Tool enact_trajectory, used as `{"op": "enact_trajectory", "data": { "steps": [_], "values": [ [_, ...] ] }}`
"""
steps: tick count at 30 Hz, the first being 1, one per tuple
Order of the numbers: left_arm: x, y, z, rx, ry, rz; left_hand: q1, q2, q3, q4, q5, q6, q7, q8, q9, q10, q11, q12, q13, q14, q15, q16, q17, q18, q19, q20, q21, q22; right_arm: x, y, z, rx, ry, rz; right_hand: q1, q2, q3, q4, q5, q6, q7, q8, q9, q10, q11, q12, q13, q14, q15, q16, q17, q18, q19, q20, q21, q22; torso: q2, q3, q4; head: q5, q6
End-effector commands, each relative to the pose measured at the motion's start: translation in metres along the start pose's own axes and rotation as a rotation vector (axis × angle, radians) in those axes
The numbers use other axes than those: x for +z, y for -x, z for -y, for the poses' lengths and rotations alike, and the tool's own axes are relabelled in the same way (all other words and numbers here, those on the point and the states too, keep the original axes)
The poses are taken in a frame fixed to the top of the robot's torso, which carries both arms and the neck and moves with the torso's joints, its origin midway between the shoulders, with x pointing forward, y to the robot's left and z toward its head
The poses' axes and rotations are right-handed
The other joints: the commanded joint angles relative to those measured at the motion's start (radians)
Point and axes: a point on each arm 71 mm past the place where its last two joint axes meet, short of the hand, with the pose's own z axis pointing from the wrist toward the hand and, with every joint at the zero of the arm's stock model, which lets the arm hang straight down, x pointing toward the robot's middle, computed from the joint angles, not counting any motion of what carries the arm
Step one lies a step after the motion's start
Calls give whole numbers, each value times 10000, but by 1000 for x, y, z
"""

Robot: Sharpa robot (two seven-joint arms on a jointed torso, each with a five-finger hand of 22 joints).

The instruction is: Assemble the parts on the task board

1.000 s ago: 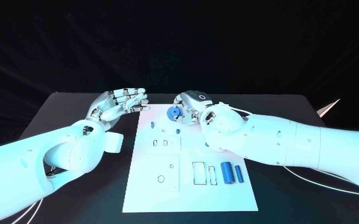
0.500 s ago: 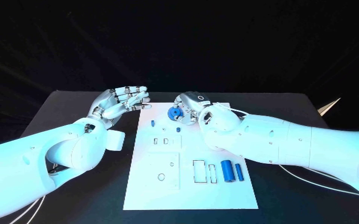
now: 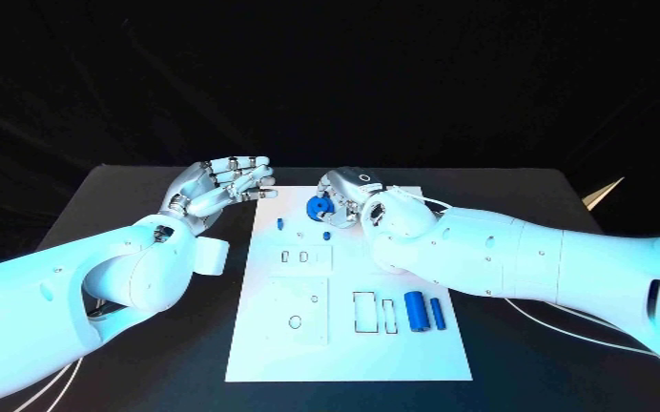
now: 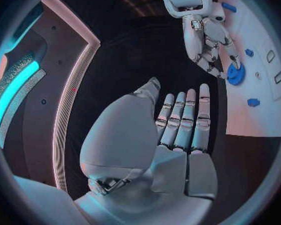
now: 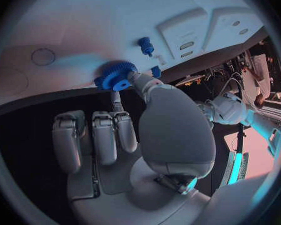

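The white task board (image 3: 351, 336) lies in the middle of the black table. A blue gear (image 3: 319, 207) sits at the board's far end, where my right hand (image 3: 352, 193) pinches it between thumb and a fingertip; the right wrist view shows the gear (image 5: 115, 78) at those fingertips (image 5: 117, 99). The left wrist view also catches the gear (image 4: 235, 74) under the right hand (image 4: 206, 35). My left hand (image 3: 223, 186) hovers off the board's far left corner, palm bare, holding nothing (image 4: 178, 130).
Two small blue pegs (image 3: 280, 224) (image 3: 326, 236) stand on the board near the gear. Two blue cylinders (image 3: 414, 312) (image 3: 438, 314) lie beside a rectangular slot (image 3: 366, 315) at the board's near right. A white cable (image 3: 578, 331) trails under the right arm.
My left hand has stayed still. The right hand has kept its pinch on the gear with almost no movement.
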Motion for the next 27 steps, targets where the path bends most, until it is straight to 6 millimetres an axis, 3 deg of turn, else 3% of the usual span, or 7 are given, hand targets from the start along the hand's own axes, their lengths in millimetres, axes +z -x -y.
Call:
{"op": "enact_trajectory", "data": {
  "steps": [1,7,10,12,27],
  "values": [
    [0,-3,1,-97,-81,-203,21,-76,4,42,40,-24,424,-35,-15,51,16,-30,-10,-73,26,-61,13,101,23,25,51,-1,-1,-7,3,-48,-80,-301,-185,-32,51,-32,6,-192,55,-169,-64,535,100,-136,2072,877,79,21,1931,-144,1028,35,46,2628,-1,-4,8,-9,-14],
    [1,-3,1,-103,-73,-215,21,-76,4,42,40,-24,424,-35,-15,51,16,-30,-10,-73,26,-61,13,101,23,25,51,-1,-2,-9,3,34,-44,-494,-645,-119,-227,165,-8,-440,138,-428,-112,453,194,-239,1995,886,176,35,1981,-144,1028,141,46,2628,-15,-4,-1,20,-18],
    [1,-3,1,-117,-72,-244,11,-73,2,52,41,-25,427,-36,-16,54,17,-38,-10,-74,27,-66,19,101,19,26,52,-2,-2,-9,4,29,-52,-585,-1243,-36,-586,588,713,-435,134,-508,-94,464,198,-223,2009,905,186,60,2073,-144,1028,160,46,2628,-19,-6,0,31,-13],
    [1,-4,1,-123,-71,-256,11,-73,2,52,41,-25,427,-36,-16,54,17,-38,-10,-74,27,-66,19,101,19,26,52,-2,-2,-10,4,18,-67,-642,-1344,-3,-660,672,823,-417,130,-527,-82,463,195,-225,2008,908,184,65,2090,-144,1028,161,46,2628,-23,-4,7,15,-27],
    [1,-2,1,-102,-72,-214,11,-73,2,52,41,-25,427,-36,-16,54,17,-38,-10,-74,27,-66,19,101,19,26,52,-2,-5,-12,9,-9,-187,-966,-1465,52,-754,794,849,-312,108,-505,-48,519,179,-154,2065,915,176,74,2122,-144,1028,157,46,2628,-13,3,-5,12,-8]
  ]
}}
